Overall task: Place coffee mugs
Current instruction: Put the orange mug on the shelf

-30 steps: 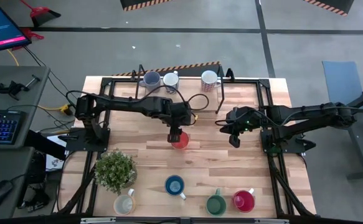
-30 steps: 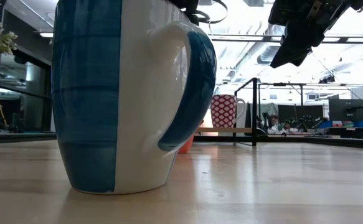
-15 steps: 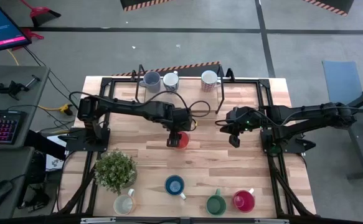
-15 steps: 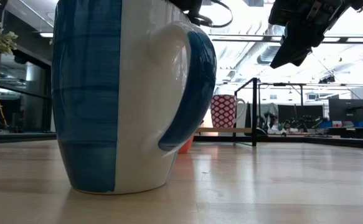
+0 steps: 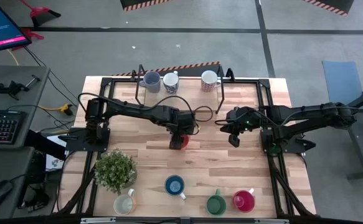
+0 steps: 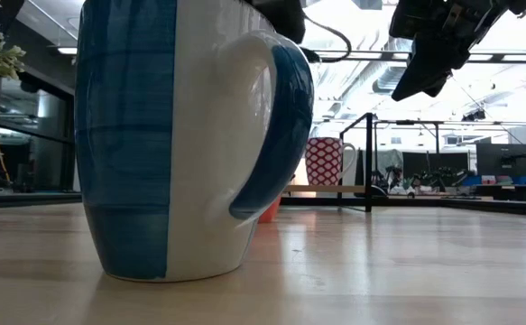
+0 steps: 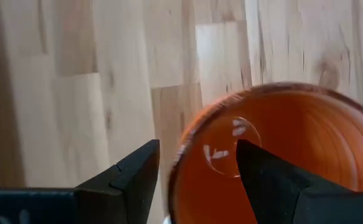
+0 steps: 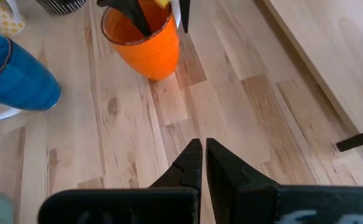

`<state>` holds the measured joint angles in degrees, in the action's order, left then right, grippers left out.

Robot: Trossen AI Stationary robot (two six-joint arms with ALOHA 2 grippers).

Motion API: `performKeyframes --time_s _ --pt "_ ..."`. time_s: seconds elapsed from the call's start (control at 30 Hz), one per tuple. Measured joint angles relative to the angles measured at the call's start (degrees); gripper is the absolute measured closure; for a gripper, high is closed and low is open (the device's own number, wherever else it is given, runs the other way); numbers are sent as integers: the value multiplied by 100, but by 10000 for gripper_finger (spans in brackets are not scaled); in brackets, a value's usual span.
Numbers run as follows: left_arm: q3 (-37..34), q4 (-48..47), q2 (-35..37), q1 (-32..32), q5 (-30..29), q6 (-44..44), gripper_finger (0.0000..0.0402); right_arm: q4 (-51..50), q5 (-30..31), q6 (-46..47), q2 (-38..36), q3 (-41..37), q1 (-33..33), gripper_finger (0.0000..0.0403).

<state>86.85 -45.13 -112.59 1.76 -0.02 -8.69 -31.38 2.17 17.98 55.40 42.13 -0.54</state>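
Your left gripper (image 5: 179, 138) has crept down-frame over the last second and now stands spread across the rim of the orange mug (image 5: 180, 141), one finger inside, at the table's (image 5: 243, 174) centre. Nothing is squeezed yet, so the mug looks ready for grasping. Your right gripper (image 5: 233, 140) hangs clenched and empty, right of centre.

You have bare tabletop (image 5: 231, 168) across the centre and right, between the right gripper (image 5: 234, 140) and the front row. Your left gripper (image 5: 177, 140) straddles the rim of the orange mug (image 5: 180, 140) mid-table, blocking that spot. The front edge is crowded by the potted plant (image 5: 114, 170), cream mug (image 5: 124, 203), blue mug (image 5: 174, 185), green mug (image 5: 216, 204) and red mug (image 5: 243, 200). Three mugs (image 5: 170, 80) line the back edge, beside the black frame (image 5: 220, 93).
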Motion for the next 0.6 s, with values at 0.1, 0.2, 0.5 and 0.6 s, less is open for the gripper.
performKeyframes --time_s 0.1,0.2,0.5,0.6 --pt "0 -21 -47 -5 8 -2 200 -19 79 -2 0 0 0 400" --pt "0 37 -42 1 3 -3 205 -32 131 -8 -2 0 0 400" --pt "0 38 -42 2 -15 -149 270 -56 136 -22 -1 0 1 400" --pt "0 43 -42 16 -64 -149 325 -56 136 -22 -2 0 1 400"
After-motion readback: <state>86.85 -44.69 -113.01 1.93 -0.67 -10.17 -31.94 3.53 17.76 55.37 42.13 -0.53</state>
